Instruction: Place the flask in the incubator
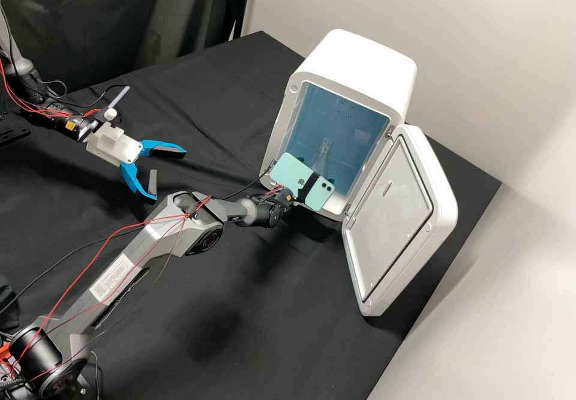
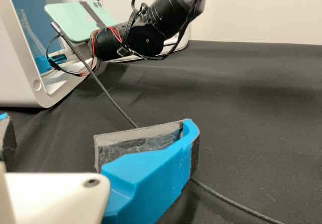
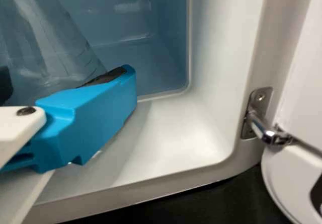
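Note:
The white incubator stands at the back right of the bench with its door swung wide open. A clear glass flask stands upright inside its blue chamber. My right arm reaches into the opening, a pale green phone strapped to its wrist. In the right wrist view my right gripper is open at the flask, one blue finger near the glass above the chamber floor. My left gripper hangs open and holds nothing, over the bench to the left of the incubator.
The open door's hinge lies close beside my right gripper. Black cables trail across the black cloth between the two arms. From the left wrist, the right arm's wrist and phone sit at the incubator's opening.

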